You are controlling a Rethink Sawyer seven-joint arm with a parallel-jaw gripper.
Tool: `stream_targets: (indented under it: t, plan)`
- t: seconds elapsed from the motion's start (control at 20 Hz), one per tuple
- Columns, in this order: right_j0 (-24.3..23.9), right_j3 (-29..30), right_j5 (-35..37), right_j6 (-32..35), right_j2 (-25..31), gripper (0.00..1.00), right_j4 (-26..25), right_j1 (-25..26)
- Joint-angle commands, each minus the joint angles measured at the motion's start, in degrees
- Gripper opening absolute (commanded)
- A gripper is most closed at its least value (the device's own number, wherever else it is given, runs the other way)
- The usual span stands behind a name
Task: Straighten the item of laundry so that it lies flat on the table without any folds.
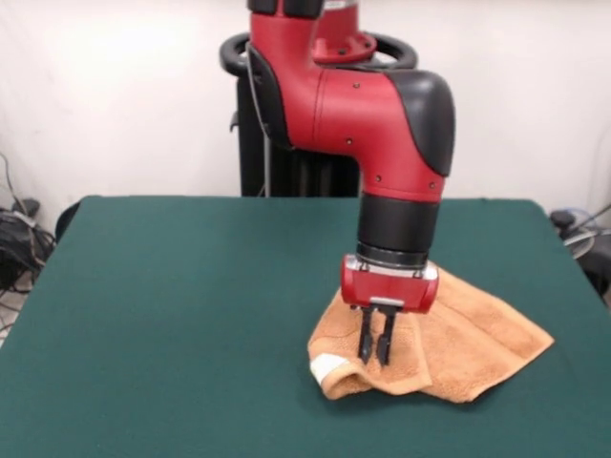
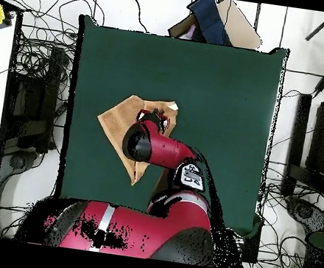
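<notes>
- Orange-tan terry-cloth towel [image 1: 449,343] lies rumpled on the dark green felt-topped table [image 1: 172,305], at the front view's lower right, a white tag [image 1: 329,365] at its folded-under near edge.
- Red and black gripper [image 1: 375,358] points down at a slant over the fold, fingers close together with a narrow gap; they seem to pinch cloth, though contact is unclear.
- Step, likely: grabbing the folded edge. Next: pull it outward and flatten it.
- Overhead view shows the towel's outline [image 2: 119,119] but the arm hides most of the fingers; front view shows them.

I read this as a robotics lab, green felt counter [image 1: 191,305] on a white floor, tangled black cables [image 2: 36,70] beyond its side edges, red arm [image 1: 382,124] on a pedestal, bare white wall behind
</notes>
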Motion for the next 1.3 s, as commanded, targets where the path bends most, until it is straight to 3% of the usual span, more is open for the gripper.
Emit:
stream_targets:
  t: [0.05, 0.15, 0.35, 0.55, 0.6, 1.0, 1.3]
  plan:
    - [-1.5, 3.1, 11.4, 7.7, 10.8, 0.0, -0.7, -1.3]
    - [-4.1, 5.1, 13.2, 6.1, 13.0, 0.0, -2.5, -3.6]
    - [-13.7, 10.8, 21.6, -0.7, 21.3, 0.0, -6.8, -8.1]
    - [-19.2, 12.4, 26.6, -5.3, 26.3, 0.0, -10.1, -8.1]
    - [-21.6, 12.7, 26.7, -7.4, 27.3, 0.0, -12.3, -7.3]
    - [-26.8, 9.2, 29.7, -10.5, 31.7, 0.0, -19.0, -1.6]
    - [-31.0, 6.7, 36.2, -14.4, 36.7, 0.0, -22.4, 3.7]
